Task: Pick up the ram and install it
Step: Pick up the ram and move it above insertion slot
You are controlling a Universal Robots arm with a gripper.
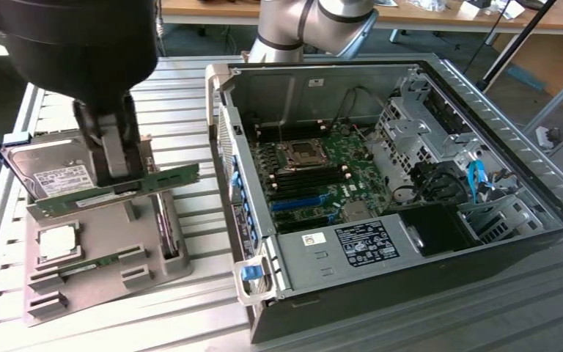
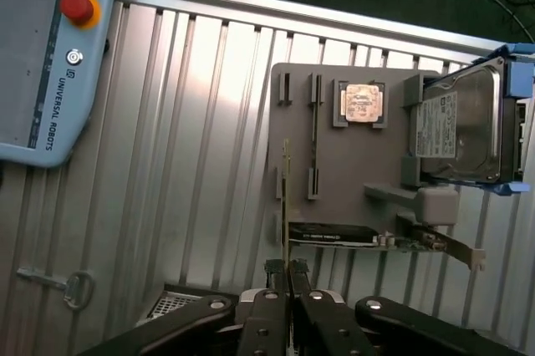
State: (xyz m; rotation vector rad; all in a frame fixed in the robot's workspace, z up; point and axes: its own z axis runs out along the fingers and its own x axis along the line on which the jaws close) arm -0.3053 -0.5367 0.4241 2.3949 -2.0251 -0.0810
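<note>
— What has the claw got?
— It is clenched on the ram. The fingertips pinch the green stick near its middle, and both ends jut out sideways.
— So where is the ram?
— Held up above the grey tray, not resting in it. In the wrist view it is edge-on, a thin line running out from between the claw's tips.
— And beneath?
— A second stick lies in the tray near a processor chip. The hard drive stands at the tray's far end.
— Farther off?
— On the bench, toward the exterior view's right, sits the open computer case with its motherboard exposed.
</note>
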